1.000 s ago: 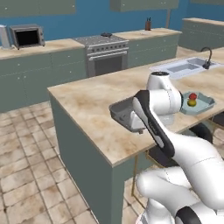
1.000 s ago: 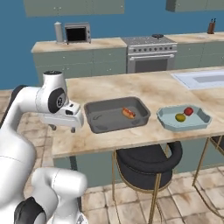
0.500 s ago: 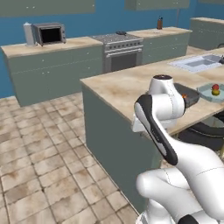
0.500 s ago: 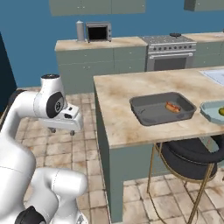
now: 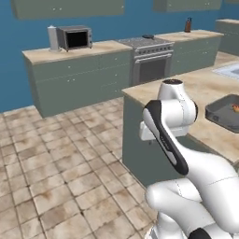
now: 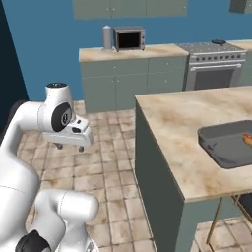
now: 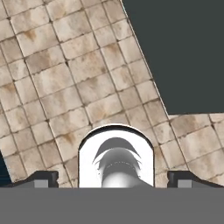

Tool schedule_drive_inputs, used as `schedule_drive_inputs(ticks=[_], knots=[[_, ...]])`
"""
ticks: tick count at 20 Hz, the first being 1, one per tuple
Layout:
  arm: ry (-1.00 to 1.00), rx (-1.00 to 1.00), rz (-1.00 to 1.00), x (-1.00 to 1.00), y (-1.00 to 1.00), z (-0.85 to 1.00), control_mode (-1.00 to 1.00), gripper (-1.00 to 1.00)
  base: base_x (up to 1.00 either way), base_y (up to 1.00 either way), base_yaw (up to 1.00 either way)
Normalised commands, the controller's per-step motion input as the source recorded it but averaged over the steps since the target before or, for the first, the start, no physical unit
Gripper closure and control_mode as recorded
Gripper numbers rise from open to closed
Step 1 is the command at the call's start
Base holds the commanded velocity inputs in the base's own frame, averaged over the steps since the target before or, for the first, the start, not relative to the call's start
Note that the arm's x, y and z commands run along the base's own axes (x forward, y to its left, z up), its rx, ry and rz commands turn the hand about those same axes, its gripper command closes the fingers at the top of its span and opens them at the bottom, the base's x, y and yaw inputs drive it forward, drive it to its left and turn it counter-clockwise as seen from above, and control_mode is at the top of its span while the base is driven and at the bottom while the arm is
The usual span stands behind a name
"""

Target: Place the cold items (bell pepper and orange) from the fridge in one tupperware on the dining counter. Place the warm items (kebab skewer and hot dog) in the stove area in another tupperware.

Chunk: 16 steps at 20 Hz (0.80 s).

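**Grey tupperware on the dining counter, claw spread and empty over the floor**

A dark grey tupperware [image 6: 225,144] sits on the marbled dining counter [image 6: 177,118], close to the counter's near edge in the right base view. It is a shallow rectangular tray with a raised rim and sloping walls. Inside it, against the far right of the frame, lies a small orange-red item [image 6: 247,140], cut off by the picture's edge (too little of it shows to say whether it is the hot dog or the kebab skewer). The left base view shows the same tupperware [image 5: 223,112] at its right margin, again with a sliver of orange inside [image 5: 236,108].

The gripper [image 7: 113,178] hangs beside the counter's end, above the tan tiled floor [image 7: 65,78]. Its two dark fingertips [image 7: 41,178] stand at opposite sides of the hand view, spread wide with nothing between them. A flat dark panel [image 7: 183,52] fills the upper right of that view.

Along the far wall runs a green cabinet run topped by a microwave [image 6: 129,38], with a steel stove [image 6: 214,66] to its right, a dark pan [image 6: 218,42] on its top.
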Motion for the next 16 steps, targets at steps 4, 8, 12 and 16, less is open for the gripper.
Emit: schedule_drive_inputs(ticks=[4, 8, 12, 16], knots=[[0.00, 0.00, 0.00, 0.00, 0.00, 0.00, 1.00, -1.00, 0.93, 1.00, 0.00], [0.00, 0.00, 0.00, 0.00, 0.00, 0.00, 1.00, -1.00, 1.00, 1.00, 0.00], [0.00, 0.00, 0.00, 0.00, 0.00, 0.00, 1.00, -1.00, 1.00, 1.00, 0.00], [0.00, 0.00, 0.00, 0.00, 0.00, 0.00, 1.00, -1.00, 1.00, 0.96, -0.06]])
